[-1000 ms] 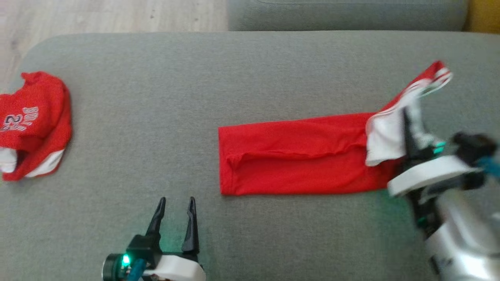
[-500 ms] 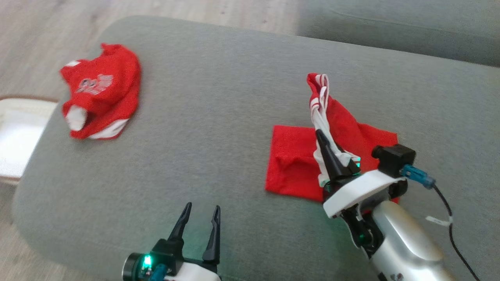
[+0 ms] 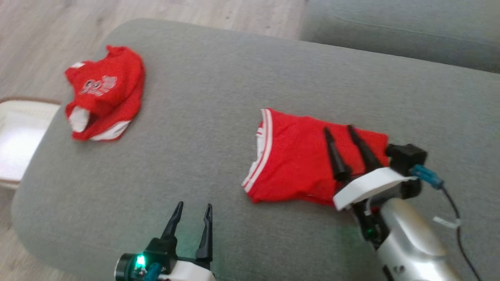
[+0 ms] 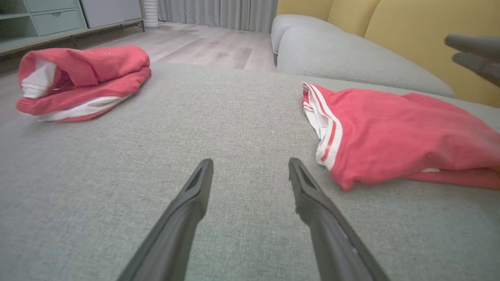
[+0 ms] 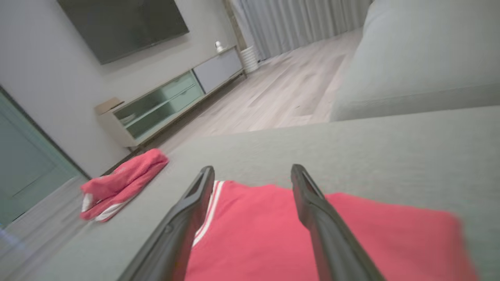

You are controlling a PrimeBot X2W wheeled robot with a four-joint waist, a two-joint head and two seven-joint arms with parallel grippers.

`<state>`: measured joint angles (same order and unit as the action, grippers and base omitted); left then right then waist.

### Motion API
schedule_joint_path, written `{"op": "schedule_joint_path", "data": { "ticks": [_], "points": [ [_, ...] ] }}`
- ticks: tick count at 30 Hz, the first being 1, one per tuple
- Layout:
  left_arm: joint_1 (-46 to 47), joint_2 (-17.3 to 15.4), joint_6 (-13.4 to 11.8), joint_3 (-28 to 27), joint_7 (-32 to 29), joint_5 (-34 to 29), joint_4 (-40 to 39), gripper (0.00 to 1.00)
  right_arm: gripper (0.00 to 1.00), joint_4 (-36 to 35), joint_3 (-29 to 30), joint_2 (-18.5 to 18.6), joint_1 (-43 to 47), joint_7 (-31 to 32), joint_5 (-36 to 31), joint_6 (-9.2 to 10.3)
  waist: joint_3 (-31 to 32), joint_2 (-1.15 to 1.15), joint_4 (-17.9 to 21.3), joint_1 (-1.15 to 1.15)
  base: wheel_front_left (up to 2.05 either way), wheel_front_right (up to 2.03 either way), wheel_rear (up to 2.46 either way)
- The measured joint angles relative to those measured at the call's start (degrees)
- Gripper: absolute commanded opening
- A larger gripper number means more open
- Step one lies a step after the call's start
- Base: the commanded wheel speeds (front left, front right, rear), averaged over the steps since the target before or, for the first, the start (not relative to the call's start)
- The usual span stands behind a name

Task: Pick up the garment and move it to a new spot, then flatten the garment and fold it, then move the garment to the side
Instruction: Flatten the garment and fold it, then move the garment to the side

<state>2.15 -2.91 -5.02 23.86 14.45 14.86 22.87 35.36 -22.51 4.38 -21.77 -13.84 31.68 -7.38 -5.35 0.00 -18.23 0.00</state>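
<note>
I'm holding my right gripper (image 3: 337, 128) over the garment (image 3: 297, 160), jaws spread wide and gripping nothing. The garment is lying folded on the sofa (image 3: 218, 78), right of the middle in the head view. It's red, and its striped edge (image 3: 261, 152) is pointing toward my left side. My right fingers (image 4: 476, 42) are reaching across its right half, and in the left wrist view they're hanging above the cloth, apart from it. A bit of a lower layer is peeking out along the near edge.

My left gripper (image 3: 194, 205) is hovering low at the front of the sofa, also wide and empty. Its tips are aiming at bare grey fabric just left of the striped edge. Well away, near the sofa's left corner, a jersey (image 3: 103, 91) is sitting in a crumpled heap, red with white trim and lettering I can't read. Wood floor (image 3: 50, 23) is showing beyond that corner.
</note>
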Motion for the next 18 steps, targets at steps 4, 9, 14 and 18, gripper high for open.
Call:
{"op": "schedule_joint_path", "data": {
  "ticks": [4, 9, 14, 18],
  "points": [
    [0.14, 0.00, -0.08, -1.82, 0.00, -0.85, -0.34, 1.00, 1.00, -1.42, 9.01, 0.21, 0.95, -0.36, -7.19, 0.00, 0.48, 0.00, 3.65, 0.00, 0.00, 0.00, 0.00],
    [0.73, 0.00, -0.62, -4.52, 0.00, -1.51, -0.64, 1.00, 1.00, -4.31, 16.96, 0.13, 6.71, -0.37, -15.55, 0.00, 1.10, 0.00, 8.38, 0.00, 0.00, 0.00, 0.00],
    [0.60, 0.00, -1.02, -6.42, 0.00, -2.99, -0.62, 1.00, 1.00, -4.42, 20.29, -0.53, 12.06, -0.37, -19.75, 0.00, 2.19, 0.00, 12.03, 0.00, 0.00, 0.00, 0.00],
    [-1.46, 0.01, -1.01, -7.48, 0.00, -3.74, -0.70, 1.00, 1.00, -4.26, 21.42, -1.10, 14.58, -0.37, -21.00, 0.00, 3.91, 0.00, 13.52, 0.00, 0.00, 0.00, 0.00]
  ]
}}
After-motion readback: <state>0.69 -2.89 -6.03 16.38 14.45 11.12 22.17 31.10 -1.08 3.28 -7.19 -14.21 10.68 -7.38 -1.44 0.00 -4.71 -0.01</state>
